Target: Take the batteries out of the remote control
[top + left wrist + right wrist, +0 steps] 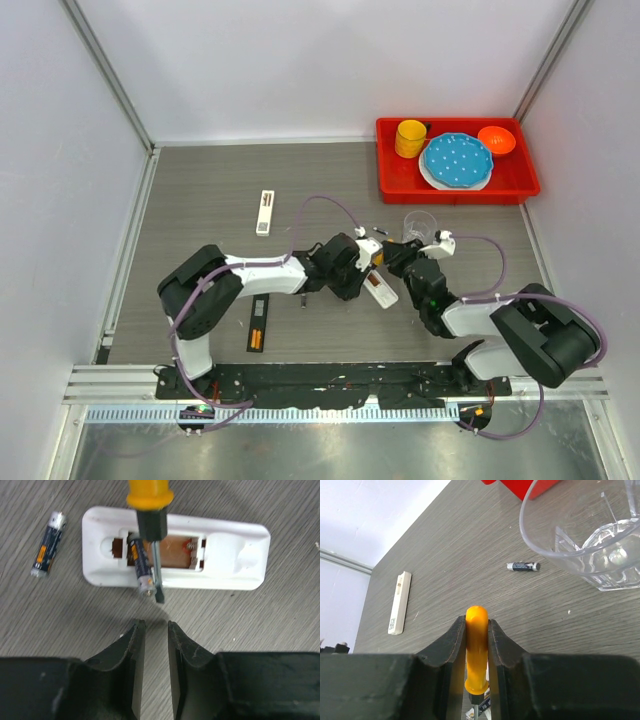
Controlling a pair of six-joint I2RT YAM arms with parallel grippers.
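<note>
left wrist view looks down on the white remote (225, 550), which lies back up on the grey table (280, 615) with its battery bay uncovered. one tilted battery (141, 566) sits at the left end of that bay, its silver end poking out over the remote's near edge. the screwdriver (151, 510), with an orange handle and black collar, reaches over the remote from its far side. its shaft lies just beside the tilted battery, and its tip is past the remote's near edge. a loose battery (47, 545) lies on the table just left of the remote. on the near side of the remote the left gripper (154, 625) hovers with its fingers a narrow slit apart, grasping nothing. right wrist view shows the right gripper (477, 622) clenched on the screwdriver's orange handle. beyond the remote, a dark battery (522, 566) lies near a clear cup (590, 535); whether it is the loose one i cannot tell.
</note>
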